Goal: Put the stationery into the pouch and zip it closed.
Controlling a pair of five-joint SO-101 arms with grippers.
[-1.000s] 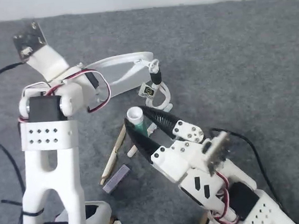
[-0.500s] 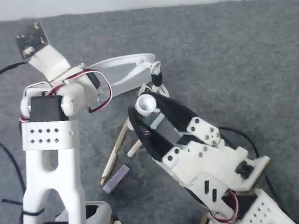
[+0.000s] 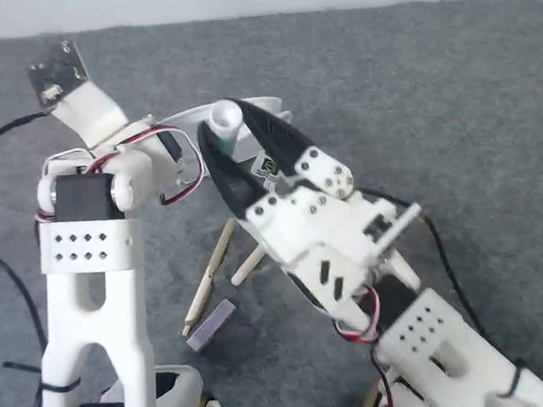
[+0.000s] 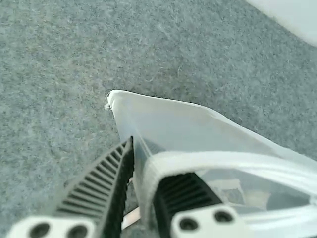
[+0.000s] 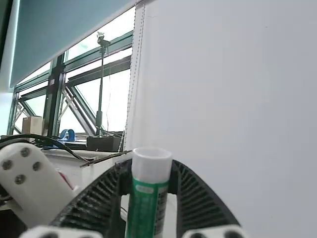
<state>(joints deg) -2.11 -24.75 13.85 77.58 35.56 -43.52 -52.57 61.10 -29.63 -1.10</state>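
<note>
While the left gripper [image 4: 142,161] is closed on one lip of the clear pouch [image 4: 198,129] at its open mouth, the right gripper [image 5: 148,171] is clamped around a green-and-white glue stick [image 5: 146,198], with the cap end past the fingertips. From the high view, the glue stick overlaps the pouch mouth. Two wooden sticks [image 3: 210,267] and a grey-purple block [image 3: 211,326] lie on the grey table [image 3: 454,99] near the pouch, apart from it.
</note>
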